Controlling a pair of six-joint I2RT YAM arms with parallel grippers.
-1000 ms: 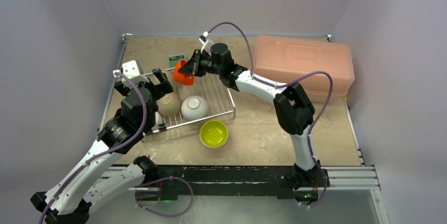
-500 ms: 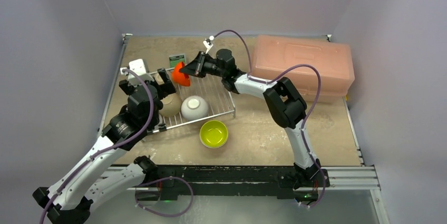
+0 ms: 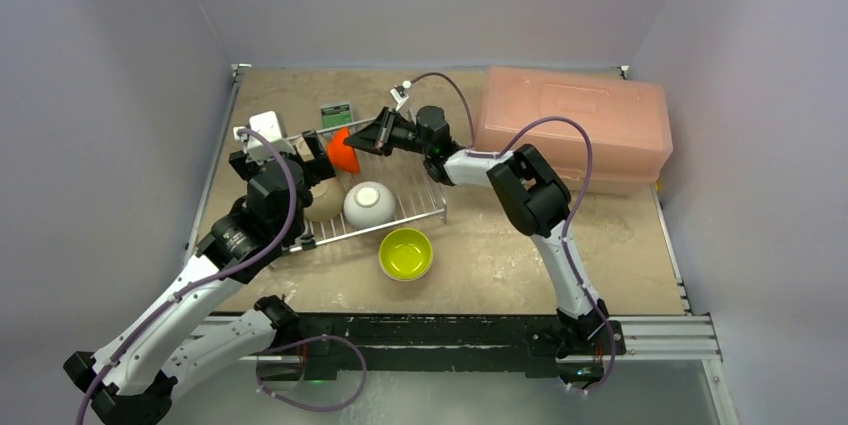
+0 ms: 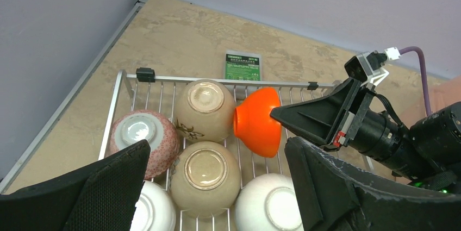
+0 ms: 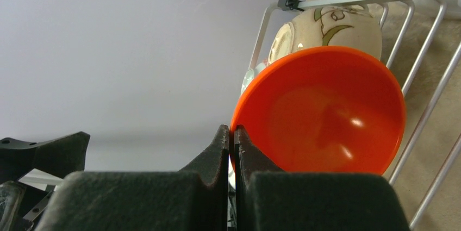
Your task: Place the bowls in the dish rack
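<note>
Nearest to me, the lime-green bowl sits upright on the counter, just outside the near edge of the dish rack. Inside the rack the bowls stand upside down in rows. The near row has one white bowl and a second white bowl, which is partly hidden behind a finger of my own pincer. A plain beige bowl sits between them and one step farther in.

My left pincer hangs over that part of the rack, spread wide and holding nothing. Past it are a pink speckled bowl on the left and a flowered beige bowl beside it.

Right of the flowered one, the orange bowl is tipped on its side over the far wires. The right pincer is clenched on its rim. The orange bowl is right against the flowered bowl or a hair off it, and I cannot tell which. I also cannot tell whether it rests on the wires.

Beyond the rack's far rail a green card lies flat on the counter. A pink box sits at the far right, well apart from the rack.
</note>
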